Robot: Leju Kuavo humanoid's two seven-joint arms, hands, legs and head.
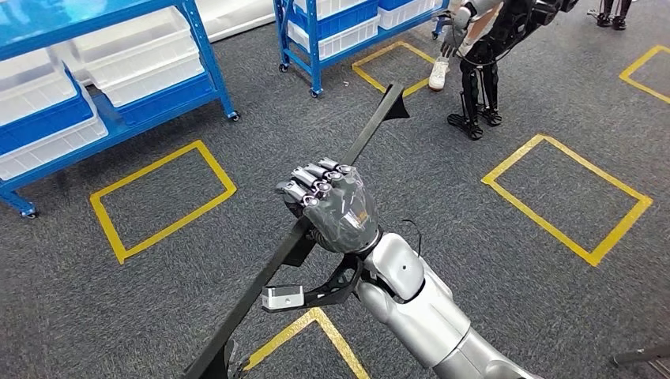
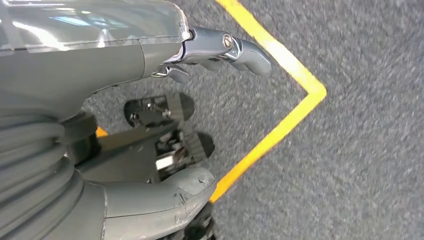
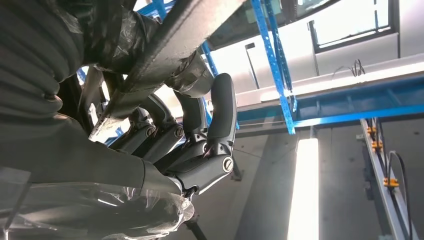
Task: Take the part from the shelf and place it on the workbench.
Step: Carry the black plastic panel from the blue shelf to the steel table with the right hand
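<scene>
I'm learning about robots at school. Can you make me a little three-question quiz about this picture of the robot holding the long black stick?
1. True or false: the right hand grips the long black part.
2. What colour are the shelf frames? A red, B blue, C green.
3. Fill in the missing word: the tape squares on the grey carpet are ____.

Key: 1 true. 2 B. 3 yellow.
</scene>
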